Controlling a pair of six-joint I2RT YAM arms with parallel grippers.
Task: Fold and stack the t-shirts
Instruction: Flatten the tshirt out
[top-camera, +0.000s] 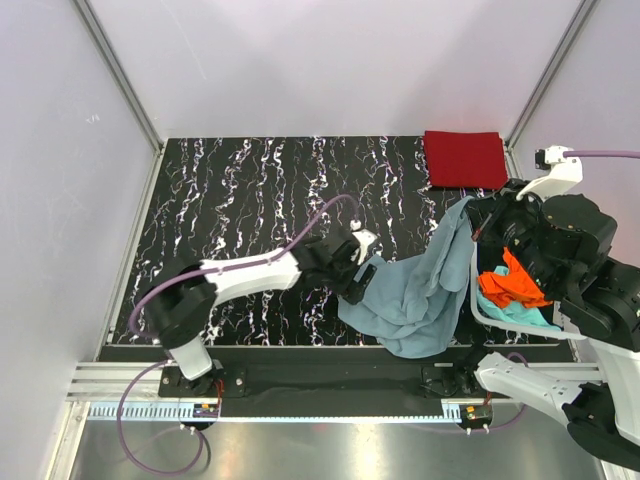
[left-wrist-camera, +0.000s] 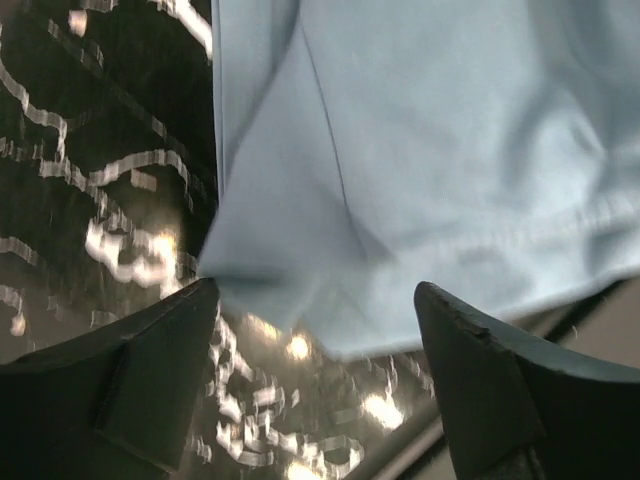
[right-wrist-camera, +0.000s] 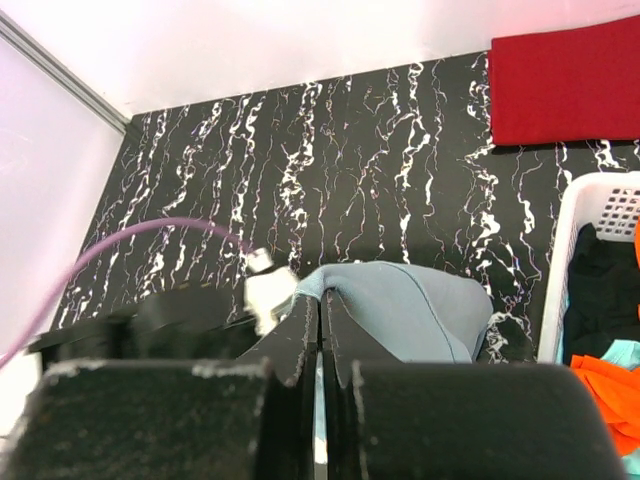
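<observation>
The dusty grey-blue t-shirt (top-camera: 420, 295) hangs from my right gripper (top-camera: 472, 207), and its lower part is bunched on the black marbled table near the front edge. In the right wrist view the right gripper (right-wrist-camera: 320, 300) is shut on a fold of this shirt (right-wrist-camera: 420, 315). My left gripper (top-camera: 362, 272) is open at the shirt's left edge. In the left wrist view the shirt's corner (left-wrist-camera: 400, 150) lies just ahead of the open left gripper (left-wrist-camera: 315, 292). The dark red t-shirt (top-camera: 465, 158) lies folded at the back right. The bright orange t-shirt (top-camera: 512, 285) and the teal t-shirt (top-camera: 510, 312) sit in the basket.
The white slatted basket (top-camera: 472, 300) stands at the right edge of the table, under the right arm; it also shows in the right wrist view (right-wrist-camera: 575, 250), with something black (right-wrist-camera: 600, 295) inside. Pale walls enclose the table on three sides.
</observation>
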